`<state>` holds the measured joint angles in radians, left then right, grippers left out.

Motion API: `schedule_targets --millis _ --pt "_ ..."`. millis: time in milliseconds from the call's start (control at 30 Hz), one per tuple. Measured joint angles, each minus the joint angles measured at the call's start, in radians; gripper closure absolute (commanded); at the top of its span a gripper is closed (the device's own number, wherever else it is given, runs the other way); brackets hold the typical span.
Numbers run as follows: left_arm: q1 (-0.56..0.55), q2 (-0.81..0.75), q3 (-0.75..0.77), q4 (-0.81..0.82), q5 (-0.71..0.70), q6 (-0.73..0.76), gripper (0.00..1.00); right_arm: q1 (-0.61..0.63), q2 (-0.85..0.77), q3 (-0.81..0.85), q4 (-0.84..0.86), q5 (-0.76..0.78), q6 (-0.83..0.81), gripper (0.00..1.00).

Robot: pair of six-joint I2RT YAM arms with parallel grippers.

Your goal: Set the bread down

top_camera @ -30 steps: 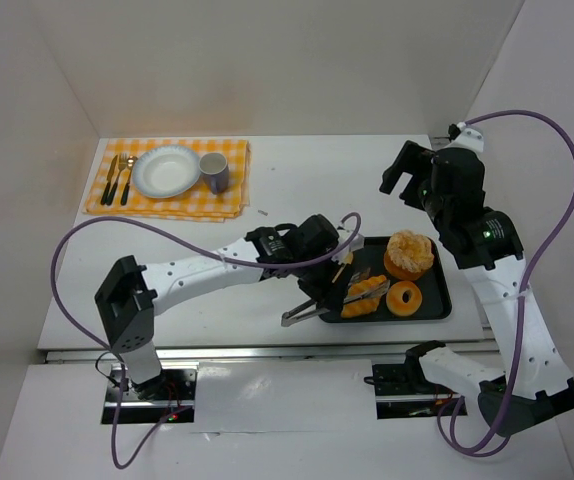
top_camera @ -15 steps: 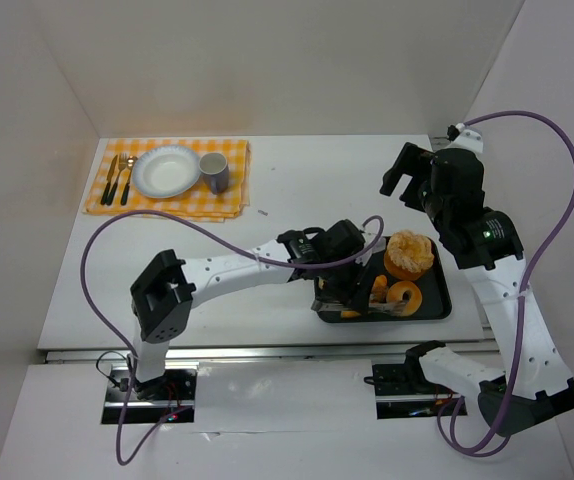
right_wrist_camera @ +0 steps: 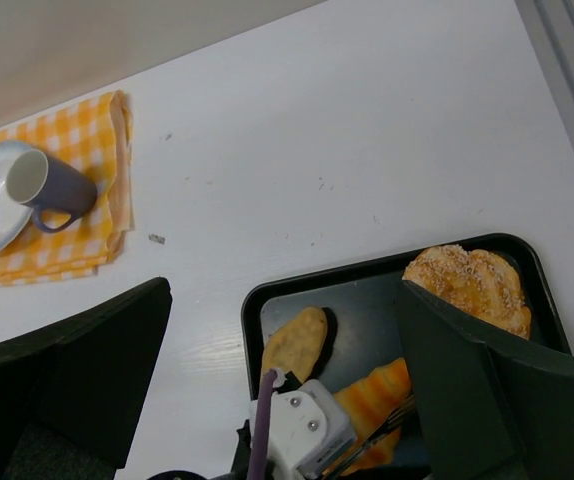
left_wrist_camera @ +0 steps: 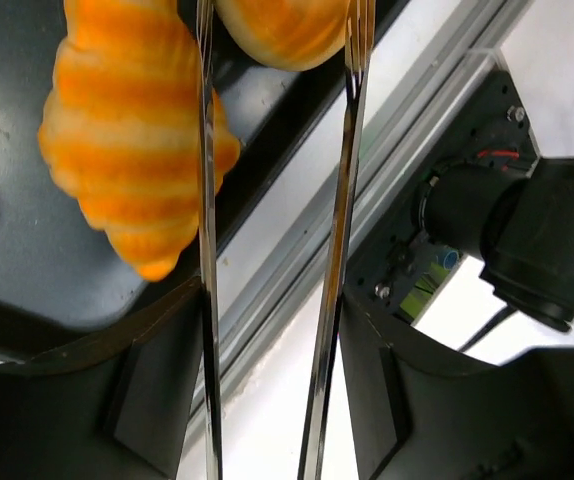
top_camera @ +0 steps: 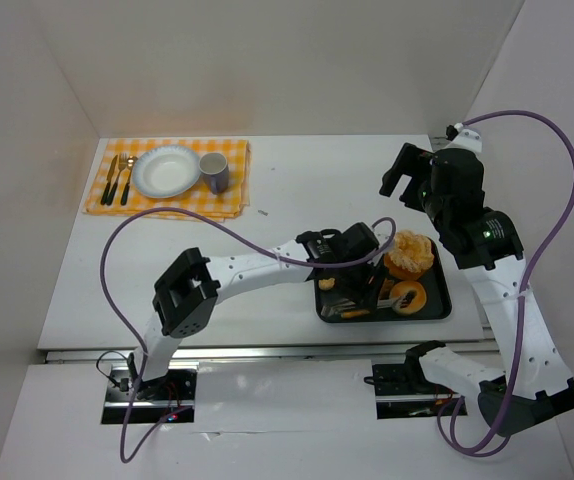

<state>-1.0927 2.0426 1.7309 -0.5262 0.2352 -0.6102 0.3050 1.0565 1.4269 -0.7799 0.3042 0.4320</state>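
Note:
The bread, a small orange-brown ring doughnut (top_camera: 408,297), lies at the front right of the black tray (top_camera: 445,285). My left gripper (top_camera: 365,272) hangs over the tray, shut on a pair of metal tongs (top_camera: 388,293) whose tips reach the doughnut. In the left wrist view the two tong arms (left_wrist_camera: 205,250) run up from my left gripper (left_wrist_camera: 267,340); one crosses the striped croissant (left_wrist_camera: 132,150), and the doughnut's edge (left_wrist_camera: 287,25) shows between them at the top. The tong tips are out of that view. My right gripper (top_camera: 402,170) is raised behind the tray, open and empty.
A seeded round bun (top_camera: 410,253) and a pale oval roll (top_camera: 327,283) share the tray. At the back left, a yellow checked placemat (top_camera: 232,190) carries a white plate (top_camera: 165,171), a dark cup (top_camera: 214,172) and cutlery (top_camera: 119,180). The table's front rail (left_wrist_camera: 297,215) runs close to the tray.
My left arm has swung right with the tongs, from the tray's left edge to over the croissant and doughnut. The right arm has not moved.

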Motion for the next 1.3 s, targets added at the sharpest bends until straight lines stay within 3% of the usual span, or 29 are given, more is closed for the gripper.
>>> schedule_targets --millis 267,400,467,700,933,1300 --pt "-0.003 0.045 0.030 -0.024 -0.005 0.002 0.67 0.000 0.000 0.000 0.000 -0.005 -0.004 0.00" --pt "-0.004 0.045 0.035 -0.024 -0.006 0.005 0.94 0.000 0.000 0.000 0.000 -0.005 -0.004 0.00" --pt "-0.004 0.045 0.038 -0.026 -0.005 0.006 1.00 0.000 0.000 0.000 0.000 -0.006 -0.004 0.00" --pt "-0.004 -0.010 0.040 -0.047 -0.010 0.011 1.00 0.000 0.000 0.000 0.000 -0.007 -0.004 0.00" --pt "0.012 -0.185 0.005 -0.048 -0.020 0.016 1.00 0.000 0.000 0.000 0.000 -0.009 -0.003 0.00" --pt "0.214 -0.417 -0.243 -0.044 0.033 0.015 1.00 0.000 0.000 0.000 0.000 -0.005 -0.003 0.00"
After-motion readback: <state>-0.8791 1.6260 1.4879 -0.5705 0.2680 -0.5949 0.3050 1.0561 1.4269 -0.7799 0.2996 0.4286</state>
